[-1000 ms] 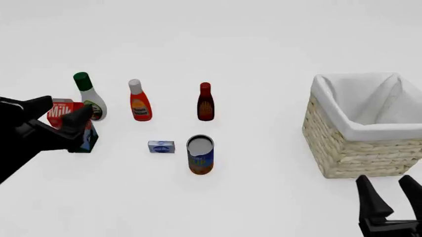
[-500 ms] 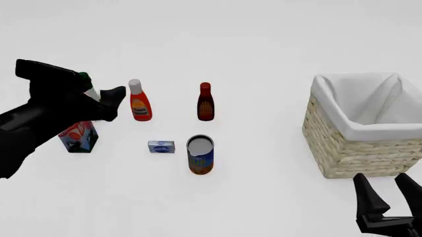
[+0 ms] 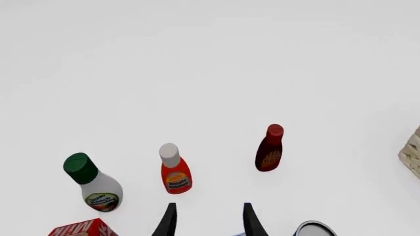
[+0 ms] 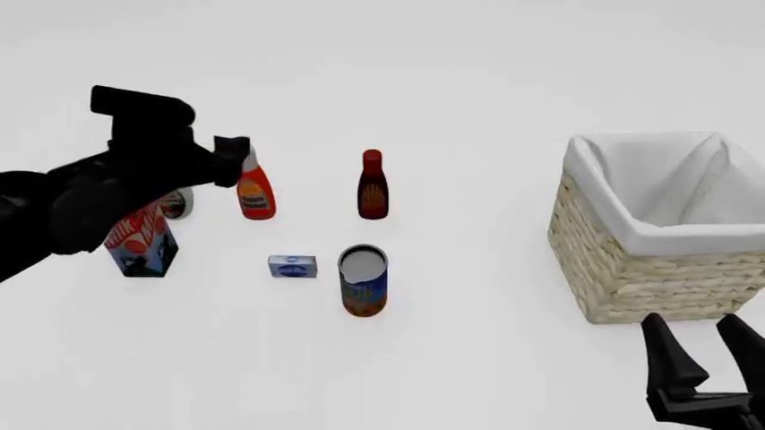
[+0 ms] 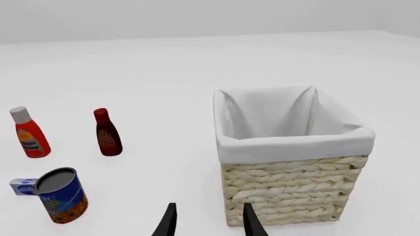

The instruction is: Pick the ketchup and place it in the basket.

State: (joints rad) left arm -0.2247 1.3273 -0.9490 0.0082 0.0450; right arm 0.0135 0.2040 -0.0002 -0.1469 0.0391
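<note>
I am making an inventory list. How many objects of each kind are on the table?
Bottles: 3 (ketchup, dark red bottle, green-capped white bottle)
Cans: 1 (tin can)
Cartons: 1 (milk carton)
Small boxes: 1 (blue box)
Baskets: 1 (basket)
Total: 7

Both arms matte black throughout, no markings, cables or screws visible. Left arm [image 4: 84, 202]: bulky rounded link, boxy block on top near wrist, likely camera housing, though dark render hides detail. Left gripper [image 3: 207, 220]: two slim black fingers tapering to points. Right gripper [image 4: 705, 345]: same pair of tapered black blades rising from squat ridged black base at near right corner.
</note>
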